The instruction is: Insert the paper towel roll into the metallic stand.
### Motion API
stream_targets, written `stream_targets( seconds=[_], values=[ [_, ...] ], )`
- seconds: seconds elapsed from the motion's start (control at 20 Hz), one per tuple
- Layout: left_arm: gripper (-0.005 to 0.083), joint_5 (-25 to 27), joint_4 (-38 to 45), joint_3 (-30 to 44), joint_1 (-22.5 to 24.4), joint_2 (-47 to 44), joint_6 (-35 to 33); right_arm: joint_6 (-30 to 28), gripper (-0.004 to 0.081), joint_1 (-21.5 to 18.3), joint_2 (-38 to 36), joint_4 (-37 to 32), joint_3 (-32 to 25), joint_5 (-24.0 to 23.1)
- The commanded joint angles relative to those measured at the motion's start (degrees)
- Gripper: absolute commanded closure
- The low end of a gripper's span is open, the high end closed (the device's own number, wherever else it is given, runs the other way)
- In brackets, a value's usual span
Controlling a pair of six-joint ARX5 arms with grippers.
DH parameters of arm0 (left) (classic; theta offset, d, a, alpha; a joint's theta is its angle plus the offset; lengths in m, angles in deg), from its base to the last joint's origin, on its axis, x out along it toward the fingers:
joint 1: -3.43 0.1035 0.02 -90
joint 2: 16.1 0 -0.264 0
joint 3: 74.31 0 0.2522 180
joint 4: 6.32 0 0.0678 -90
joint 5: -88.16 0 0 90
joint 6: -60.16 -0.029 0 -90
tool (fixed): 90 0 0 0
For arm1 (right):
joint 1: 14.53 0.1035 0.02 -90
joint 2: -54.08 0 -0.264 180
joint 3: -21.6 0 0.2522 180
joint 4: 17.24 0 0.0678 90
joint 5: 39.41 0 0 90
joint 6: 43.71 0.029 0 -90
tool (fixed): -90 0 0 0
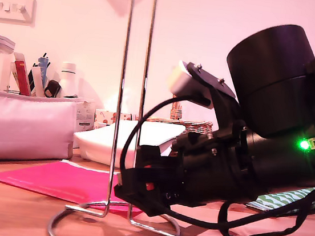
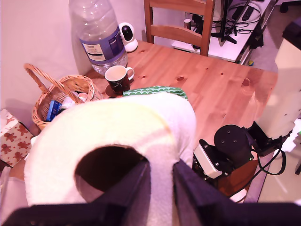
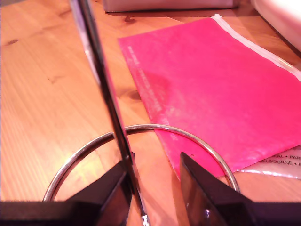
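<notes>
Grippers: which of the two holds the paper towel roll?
My first gripper: its jaws pinch the paper towel roll by its wall, one jaw inside the core. My second gripper only straddles the metal stand at its upright wire, jaws apart.

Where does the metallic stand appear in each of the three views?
Exterior view: stand centre, loop rising past the top edge, ring base on the table.
First wrist view: not in it.
Second wrist view: ring base and one upright, by my second gripper.
Shared landmark: pink sheet.
</notes>
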Motion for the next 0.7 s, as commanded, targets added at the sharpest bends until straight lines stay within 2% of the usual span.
stream_targets(
  seconds=[0.0,0.65],
  values=[
    [0.0798,-0.1,1.0,-0.1,-0.1,-0.7,-0.5,-0.1,0.0508,-0.4,0.0,0.2,0.5,-0.4],
    [0.0798,-1.7,0.9,1.4,-0.1,-4.5,0.7,0.0,0.0508,-0.7,0.0,1.9,1.2,-0.4]
  ],
)
